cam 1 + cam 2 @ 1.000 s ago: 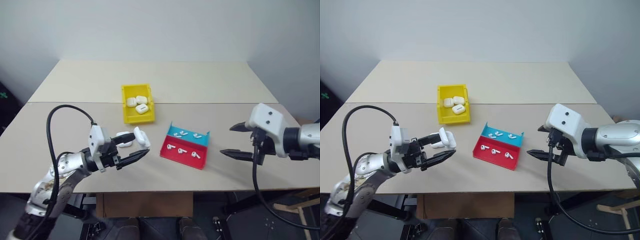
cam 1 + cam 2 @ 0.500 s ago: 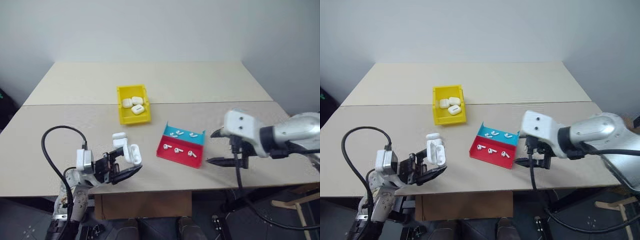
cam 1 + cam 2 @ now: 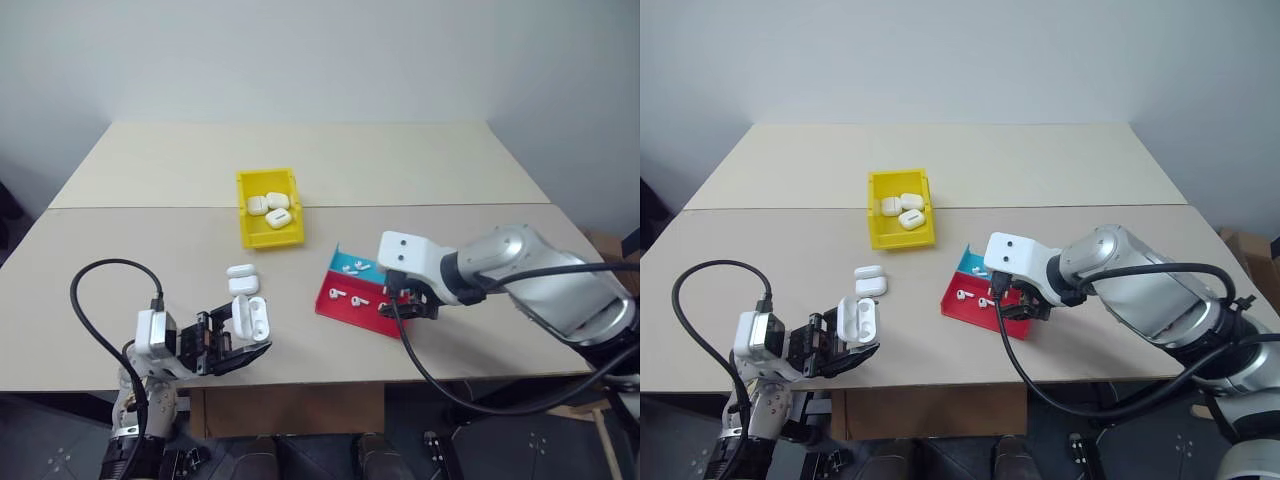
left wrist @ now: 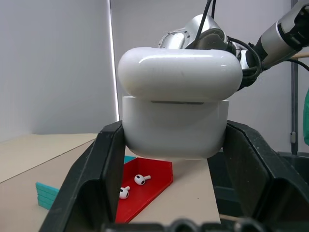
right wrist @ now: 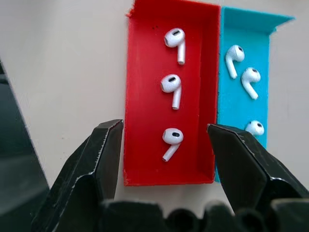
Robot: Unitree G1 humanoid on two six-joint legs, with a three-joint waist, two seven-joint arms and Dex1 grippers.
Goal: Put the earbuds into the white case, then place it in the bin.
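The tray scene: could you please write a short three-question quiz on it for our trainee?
1. True or false: the left jaws hold a case.
2. How many earbuds lie in the tray's red half? A: two. B: three. C: five.
3. Fill in: the bin holds ___ cases.

Key: 1 true; 2 B; 3 three.
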